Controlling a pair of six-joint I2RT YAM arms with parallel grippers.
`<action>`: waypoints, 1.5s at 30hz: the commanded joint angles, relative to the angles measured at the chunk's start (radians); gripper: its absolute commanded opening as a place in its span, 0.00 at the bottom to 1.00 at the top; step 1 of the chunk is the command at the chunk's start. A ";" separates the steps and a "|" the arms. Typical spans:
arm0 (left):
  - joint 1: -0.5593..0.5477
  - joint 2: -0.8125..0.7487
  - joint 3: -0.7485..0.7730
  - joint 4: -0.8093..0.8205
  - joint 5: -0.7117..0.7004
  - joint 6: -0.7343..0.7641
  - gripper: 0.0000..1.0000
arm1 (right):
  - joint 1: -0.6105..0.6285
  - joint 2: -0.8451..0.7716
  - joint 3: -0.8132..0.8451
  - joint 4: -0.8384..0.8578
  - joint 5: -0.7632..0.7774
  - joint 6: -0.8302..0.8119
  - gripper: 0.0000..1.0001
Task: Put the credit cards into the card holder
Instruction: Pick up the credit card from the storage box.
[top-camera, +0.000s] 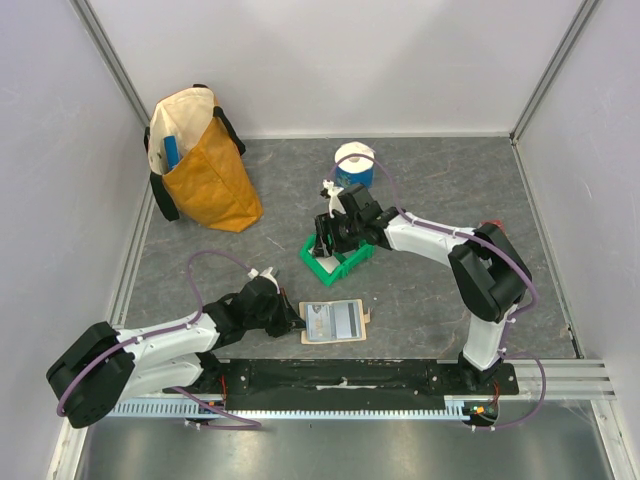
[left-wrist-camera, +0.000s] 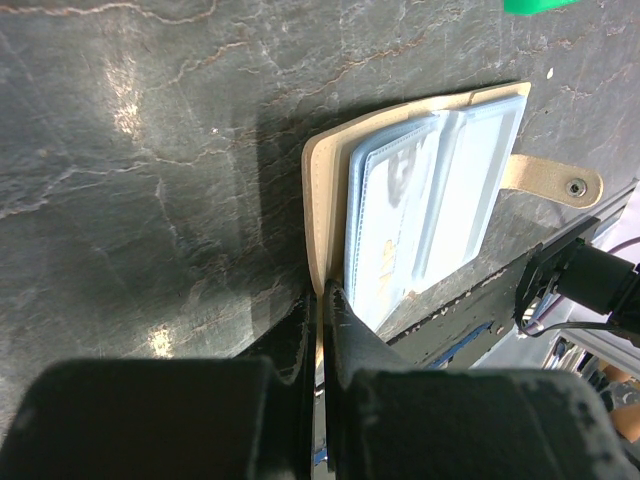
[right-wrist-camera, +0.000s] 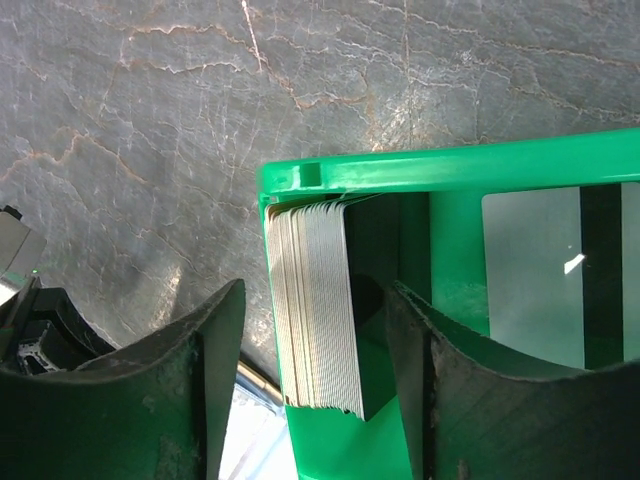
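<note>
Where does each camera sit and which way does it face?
Top: above, behind the bases, facing down at the table; left arm and right arm show.
Left wrist: behind the left gripper, looking along its shut fingers at the open holder.
Right wrist: behind the right gripper, looking between its open fingers at cards in the bin.
Shared: top and left wrist, the holder; top and right wrist, the bin.
</note>
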 joint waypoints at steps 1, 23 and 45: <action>0.004 0.009 0.023 0.006 -0.011 0.010 0.02 | -0.006 -0.023 0.036 0.012 -0.027 -0.004 0.62; 0.003 0.032 0.028 0.022 -0.007 0.010 0.02 | -0.035 -0.035 0.030 0.012 -0.047 -0.013 0.27; 0.004 0.042 0.025 0.032 -0.004 0.012 0.02 | -0.064 0.017 0.041 -0.031 0.052 -0.051 0.15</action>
